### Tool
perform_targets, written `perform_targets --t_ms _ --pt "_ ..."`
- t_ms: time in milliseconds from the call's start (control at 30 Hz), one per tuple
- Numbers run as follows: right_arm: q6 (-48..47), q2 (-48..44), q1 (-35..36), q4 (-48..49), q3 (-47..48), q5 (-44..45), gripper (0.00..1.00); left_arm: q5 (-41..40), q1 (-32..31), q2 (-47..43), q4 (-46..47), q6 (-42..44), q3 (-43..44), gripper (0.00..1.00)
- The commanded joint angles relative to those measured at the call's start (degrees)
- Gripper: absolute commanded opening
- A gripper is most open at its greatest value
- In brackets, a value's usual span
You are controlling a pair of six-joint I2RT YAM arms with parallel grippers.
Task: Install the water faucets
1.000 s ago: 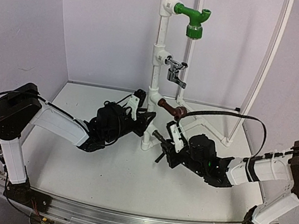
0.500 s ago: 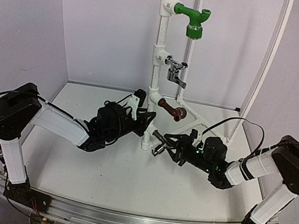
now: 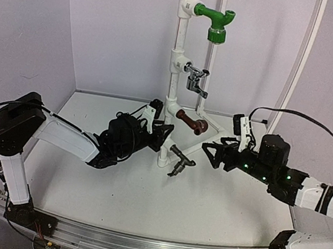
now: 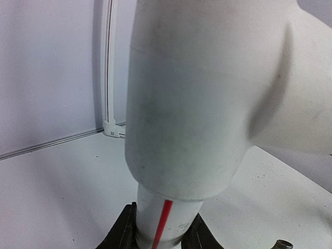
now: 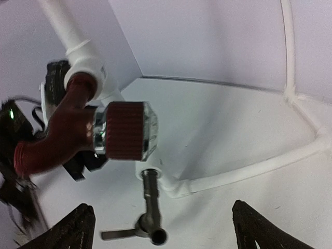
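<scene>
Left jaws closed; right jaws wide apart.

The white pipe (image 4: 197, 104) inside the left end effector (image 4: 162, 234) overfills the frame. Ahead of the right end effector (image 5: 168, 228), the dark faucet (image 5: 150, 197) has a blurred lever.
</scene>
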Motion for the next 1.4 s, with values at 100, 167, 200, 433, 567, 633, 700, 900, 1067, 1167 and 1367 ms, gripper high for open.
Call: perform_targets --t_ms 100,167,200,433,567,633,700,900,1067,1167,1367 --pt "-63.3 -3.0 6.9 -20.4 2.8 6.8 0.94 1.6 -0.7 1.8 -10.6 -5.9 -0.7 0.0" --pt "-71.8 -1.9 9.3 -21.3 3.0 10.3 0.94 1.6 -0.7 1.9 -10.6 -5.9 -0.7 0.0" --pt "-75.4 -0.9 10.4 -21.0 3.1 13.2 0.94 1.6 -0.7 1.9 -10.6 -5.8 -0.7 0.0" --pt "-93.4 5.4 15.8 -3.6 0.3 20.1 0.95 1.6 -0.7 2.3 -10.7 -5.4 -0.3 0.0" --pt "-99.0 11.2 15.9 2.4 1.5 21.0 0.94 1.7 -0.7 2.4 -10.8 -5.4 -0.3 0.0" --pt "-101.3 14.2 16.0 5.0 2.1 21.8 0.93 1.7 -0.6 2.2 -10.8 -5.3 -0.4 0.0" --pt "-102.6 16.8 15.9 7.0 2.8 22.6 0.92 1.7 -0.6 2.0 -10.8 -5.2 -0.5 0.0" --pt "-102.1 22.0 15.9 14.0 4.2 23.6 0.8 2.1 -0.6 2.1 -10.7 -5.3 -0.3 0.0" --pt "-100.8 27.1 15.9 23.5 2.3 25.3 0.77 1.9 -0.6 1.7 -10.8 -5.2 -0.5 0.0" --pt "-96.6 28.2 15.9 27.2 0.8 24.8 0.67 1.6 -0.6 1.3 -10.8 -5.1 -0.8 0.0" --pt "-81.2 27.8 15.9 28.8 -1.1 21.4 0.43 1.8 -0.7 1.5 -10.8 -5.1 -0.6 0.0"
